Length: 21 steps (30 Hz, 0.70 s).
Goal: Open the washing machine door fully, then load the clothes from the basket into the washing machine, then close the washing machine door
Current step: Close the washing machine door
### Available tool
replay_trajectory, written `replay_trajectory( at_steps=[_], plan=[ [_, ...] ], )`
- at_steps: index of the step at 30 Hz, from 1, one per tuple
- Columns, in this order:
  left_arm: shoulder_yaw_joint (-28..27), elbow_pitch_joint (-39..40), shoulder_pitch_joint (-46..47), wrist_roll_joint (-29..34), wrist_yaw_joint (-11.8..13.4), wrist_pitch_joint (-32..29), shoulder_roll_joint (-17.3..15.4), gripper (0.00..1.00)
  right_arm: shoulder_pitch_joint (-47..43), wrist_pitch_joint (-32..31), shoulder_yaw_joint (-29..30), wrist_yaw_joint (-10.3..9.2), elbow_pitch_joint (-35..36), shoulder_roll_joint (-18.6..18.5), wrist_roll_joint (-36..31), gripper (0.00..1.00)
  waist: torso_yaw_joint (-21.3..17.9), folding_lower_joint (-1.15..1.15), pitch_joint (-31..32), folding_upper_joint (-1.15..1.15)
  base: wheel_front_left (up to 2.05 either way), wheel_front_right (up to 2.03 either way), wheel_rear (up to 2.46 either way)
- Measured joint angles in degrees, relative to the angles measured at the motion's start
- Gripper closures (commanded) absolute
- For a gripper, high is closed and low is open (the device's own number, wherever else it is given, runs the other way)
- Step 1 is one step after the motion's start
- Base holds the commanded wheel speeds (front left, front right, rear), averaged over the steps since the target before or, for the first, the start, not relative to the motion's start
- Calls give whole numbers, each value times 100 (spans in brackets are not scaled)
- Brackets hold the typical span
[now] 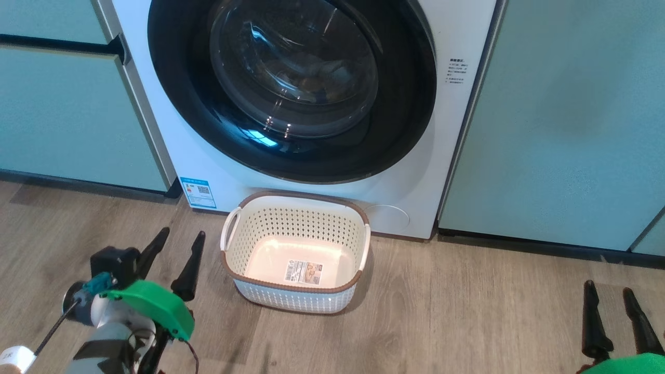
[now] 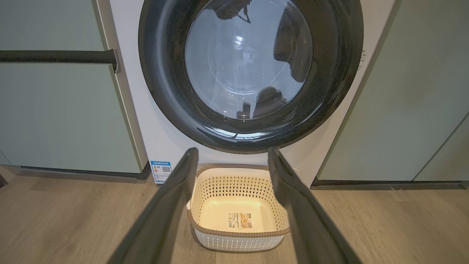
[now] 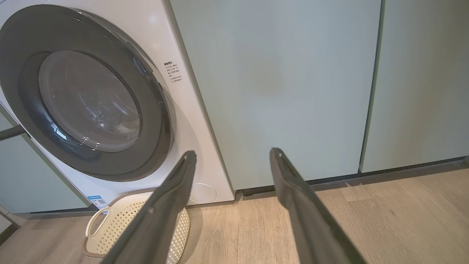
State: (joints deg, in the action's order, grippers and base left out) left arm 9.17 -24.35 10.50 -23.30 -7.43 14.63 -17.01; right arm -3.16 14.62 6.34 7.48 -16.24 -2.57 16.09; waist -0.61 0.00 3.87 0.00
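Pale green cabinets (image 1: 566, 119) either side of the washing machine (image 1: 208, 166), washing machine door (image 1: 171, 104) shut, basket (image 1: 296, 304) on the wood floor (image 1: 447, 311) just in front. Left gripper (image 1: 182, 235) and right gripper (image 1: 608, 288) both spread wide, gripping nothing

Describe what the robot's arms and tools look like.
The left tool and right tool each have two long, dark, tapering fingers on a bright green cover. The left forearm is pale grey with black patches; a thin black cable runs from a teal plug near a white tag.
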Motion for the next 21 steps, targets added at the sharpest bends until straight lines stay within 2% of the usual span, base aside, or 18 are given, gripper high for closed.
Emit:
replay_trajectory(
  at_steps=[21],
  plan=[
    [7,-140,18,-99,0,0,-14,0,-9,0,-71,0,0,7,0,0,-52,0,-45,0,0,0,0]
  ],
)
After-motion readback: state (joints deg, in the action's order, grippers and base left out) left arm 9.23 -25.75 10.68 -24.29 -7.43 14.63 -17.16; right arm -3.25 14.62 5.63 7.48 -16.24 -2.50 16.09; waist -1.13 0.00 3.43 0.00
